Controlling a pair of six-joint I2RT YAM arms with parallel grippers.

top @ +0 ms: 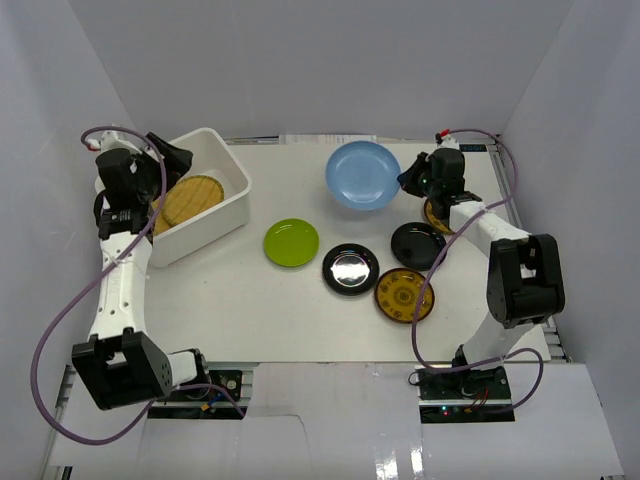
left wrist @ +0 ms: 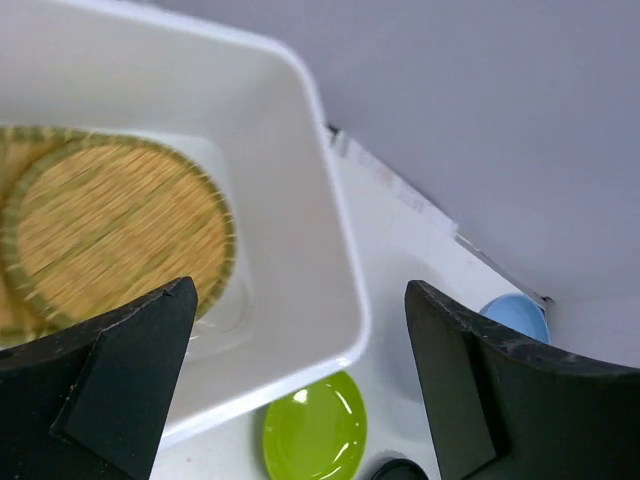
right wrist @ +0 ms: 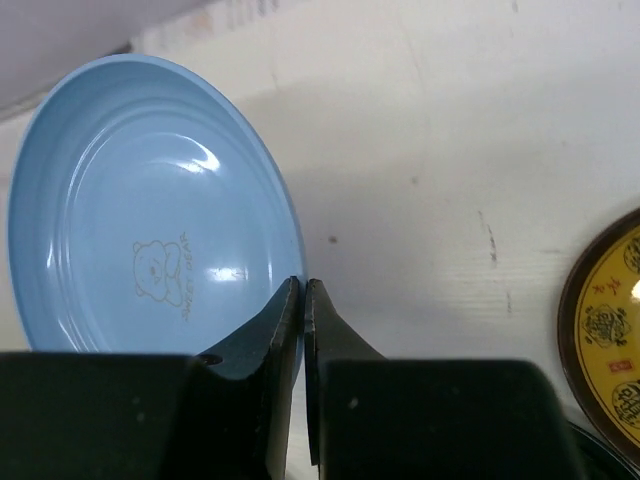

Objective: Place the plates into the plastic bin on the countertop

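Observation:
The white plastic bin [top: 236,172] stands at the back left of the countertop [top: 250,310], with two woven straw-yellow plates [top: 188,200] overlapping inside it. My left gripper [top: 165,165] hangs open and empty over the bin; in the left wrist view [left wrist: 300,292] the woven plates [left wrist: 120,235] lie below it. My right gripper [top: 408,180] is shut on the right rim of the light blue plate [top: 362,174], which also shows in the right wrist view [right wrist: 150,220] with the jaws [right wrist: 302,285] pinching its edge.
A lime green plate [top: 291,242], two black plates [top: 350,268] [top: 417,244] and a gold-patterned plate [top: 404,295] lie mid-table. Another gold-patterned plate [top: 436,215] lies partly under the right arm. White walls close in the back and sides.

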